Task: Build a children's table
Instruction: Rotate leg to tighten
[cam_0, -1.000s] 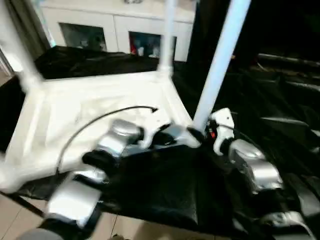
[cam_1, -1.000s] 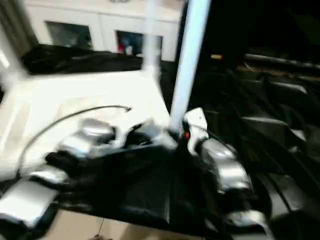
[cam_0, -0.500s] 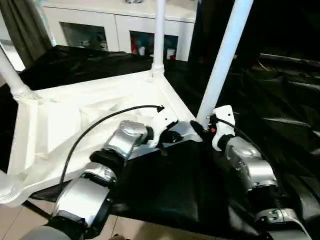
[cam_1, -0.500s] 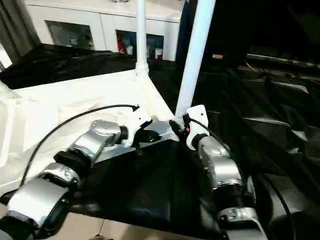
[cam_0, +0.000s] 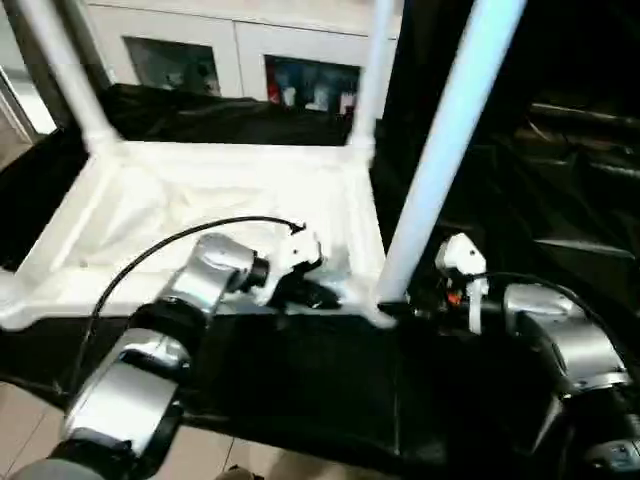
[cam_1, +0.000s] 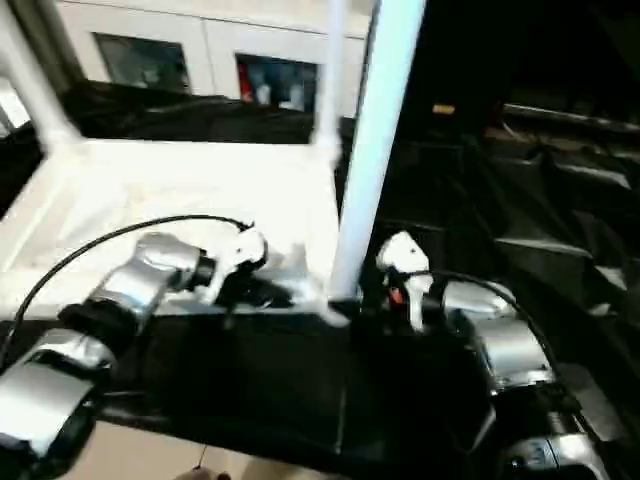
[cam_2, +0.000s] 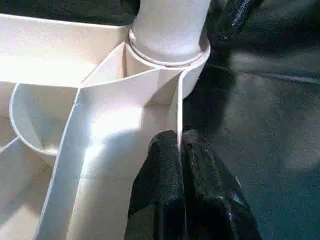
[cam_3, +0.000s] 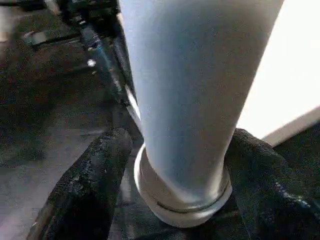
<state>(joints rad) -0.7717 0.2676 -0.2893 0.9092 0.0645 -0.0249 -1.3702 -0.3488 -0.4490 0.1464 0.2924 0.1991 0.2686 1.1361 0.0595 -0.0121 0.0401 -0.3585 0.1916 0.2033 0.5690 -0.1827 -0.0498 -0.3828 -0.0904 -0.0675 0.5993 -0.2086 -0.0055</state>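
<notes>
I'm seeing the children's table (cam_0: 200, 200) lying upside down on black sheeting (cam_0: 300, 380), leg tops cut off, left claw (cam_2: 180, 150) pinching its rim wall beside the near leg (cam_3: 185, 100), right claw (cam_3: 182, 165) straddling that leg's base, fingers apart, contact unclear.

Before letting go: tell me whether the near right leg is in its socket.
In: the leg stands upright, its base seated in the tabletop's corner socket.

The near leg (cam_0: 440, 160) runs past the top edge.
</notes>
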